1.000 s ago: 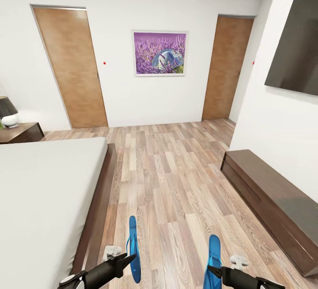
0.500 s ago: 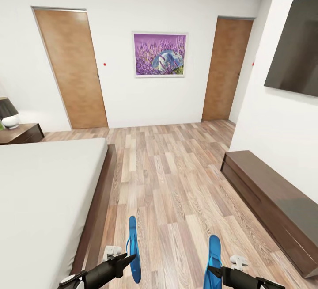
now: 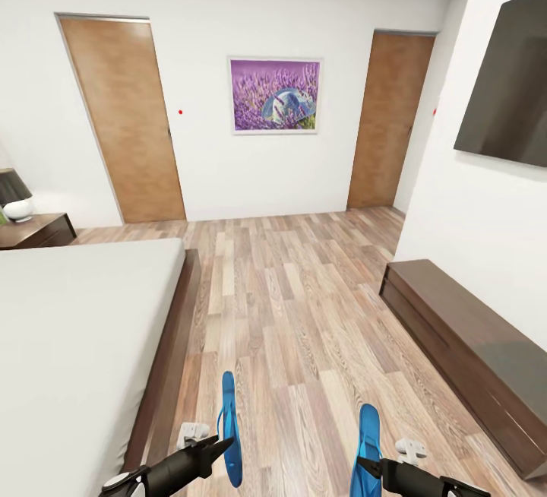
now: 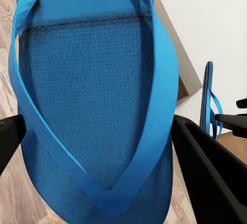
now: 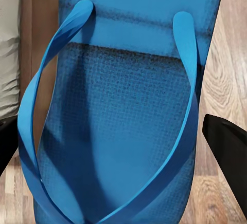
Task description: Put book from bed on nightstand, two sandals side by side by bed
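Head view: two slim bright-blue sandals (image 3: 230, 428), edge-on.

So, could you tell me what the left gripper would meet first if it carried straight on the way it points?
Judging by the head view, only open wood floor lies ahead of the left gripper, which holds a blue sandal; the bed stays alongside. Depth is unclear.
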